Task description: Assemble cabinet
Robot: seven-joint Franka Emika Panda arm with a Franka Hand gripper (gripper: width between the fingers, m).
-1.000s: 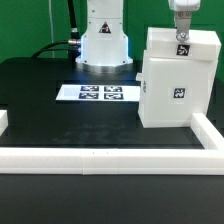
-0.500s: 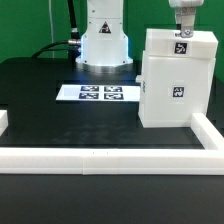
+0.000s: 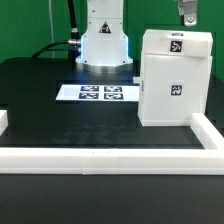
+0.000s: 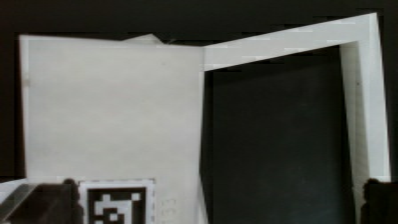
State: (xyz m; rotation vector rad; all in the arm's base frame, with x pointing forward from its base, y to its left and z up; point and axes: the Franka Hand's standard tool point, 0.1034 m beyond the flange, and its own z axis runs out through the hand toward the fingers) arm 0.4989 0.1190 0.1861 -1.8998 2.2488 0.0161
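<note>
Claw (image 3: 187,17) hanging above cabinet (image 3: 173,92), apart, arm upright

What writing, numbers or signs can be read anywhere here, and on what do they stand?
No words, brands or numbers can be read in either view.
Large white boxy plastic cabinet: square black-and-white marker tags on its top and front, patterns only, no letters.
Thin flat white marker board: several similar tags, too small to make out.
Robot's white base: a triangular warning sign.

Even bright light, soft low-resolution blur
</note>
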